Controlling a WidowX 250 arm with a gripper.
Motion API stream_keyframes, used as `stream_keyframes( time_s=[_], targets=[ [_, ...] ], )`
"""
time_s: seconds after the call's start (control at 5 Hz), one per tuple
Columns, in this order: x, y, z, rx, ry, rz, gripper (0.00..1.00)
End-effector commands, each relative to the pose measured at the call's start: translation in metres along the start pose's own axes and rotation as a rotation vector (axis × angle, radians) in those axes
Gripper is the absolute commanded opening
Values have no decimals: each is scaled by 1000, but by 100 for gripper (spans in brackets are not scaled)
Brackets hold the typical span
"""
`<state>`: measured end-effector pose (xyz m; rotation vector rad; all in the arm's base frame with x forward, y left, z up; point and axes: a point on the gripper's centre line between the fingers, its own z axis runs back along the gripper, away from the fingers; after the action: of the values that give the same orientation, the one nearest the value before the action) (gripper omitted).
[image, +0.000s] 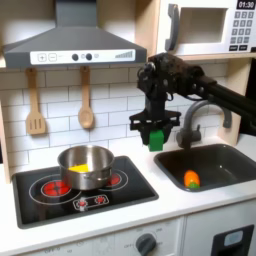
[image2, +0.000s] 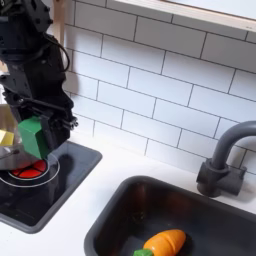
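My gripper (image: 155, 134) hangs in the air between the stove and the sink, shut on a small green block (image: 156, 139). In the second exterior view the gripper (image2: 33, 135) holds the same green block (image2: 32, 137) above the right edge of the black hob (image2: 55, 185). A steel pot (image: 86, 166) with something yellow inside stands on the hob's middle, to the first exterior view's left of the gripper. A toy carrot (image: 191, 179) lies in the dark sink (image: 226, 158); the carrot (image2: 165, 241) lies near the sink's front.
A grey faucet (image: 196, 118) rises behind the sink, close to the gripper's right in the first exterior view. Two wooden utensils (image: 36, 105) hang on the tiled wall under the hood (image: 72, 40). A microwave (image: 208, 27) sits top right.
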<state>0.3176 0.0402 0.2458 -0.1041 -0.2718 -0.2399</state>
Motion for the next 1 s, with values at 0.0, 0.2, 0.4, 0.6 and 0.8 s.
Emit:
stream_keyframes(
  time_s=[0.0,0.2,0.4,0.6,0.8],
  targets=[
    [-11,-5,-8,-9,59,18,0],
    [-15,-6,-5,-3,77,23,0],
    [-21,-10,-6,-10,93,22,0],
    [-31,-17,3,-4,82,15,0],
    [-42,-23,11,-2,81,20,0]
  ],
)
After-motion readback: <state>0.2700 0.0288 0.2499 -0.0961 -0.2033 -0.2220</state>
